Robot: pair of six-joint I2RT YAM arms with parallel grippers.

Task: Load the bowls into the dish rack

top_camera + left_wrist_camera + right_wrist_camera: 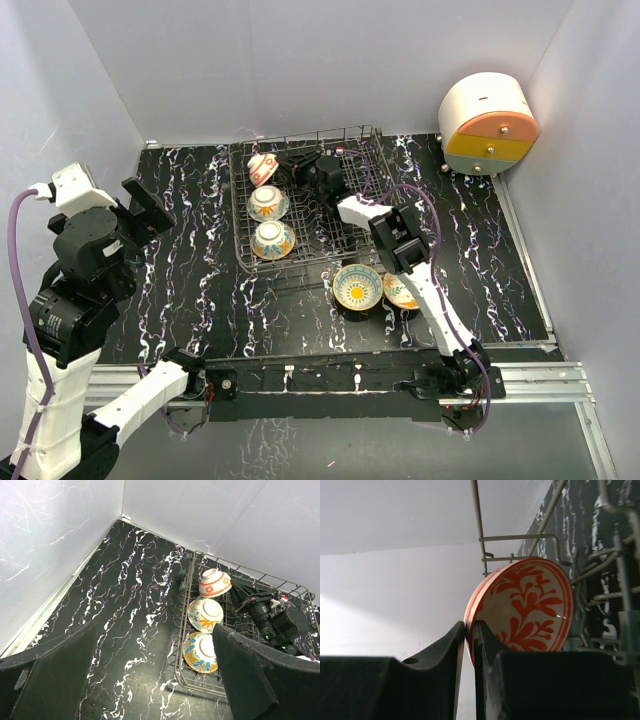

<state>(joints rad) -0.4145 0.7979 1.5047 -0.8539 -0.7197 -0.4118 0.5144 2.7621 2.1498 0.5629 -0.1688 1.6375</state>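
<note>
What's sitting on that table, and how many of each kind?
Bowls: 5
Dish rack: 1
Drawer unit: 1
Robot arms: 2
Total: 9

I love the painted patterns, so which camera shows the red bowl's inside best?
The right wrist view: the red bowl is close up, its leaf pattern facing the camera. The top external view shows it small, at the far left of the dish rack; the left wrist view shows mainly its outside.
</note>
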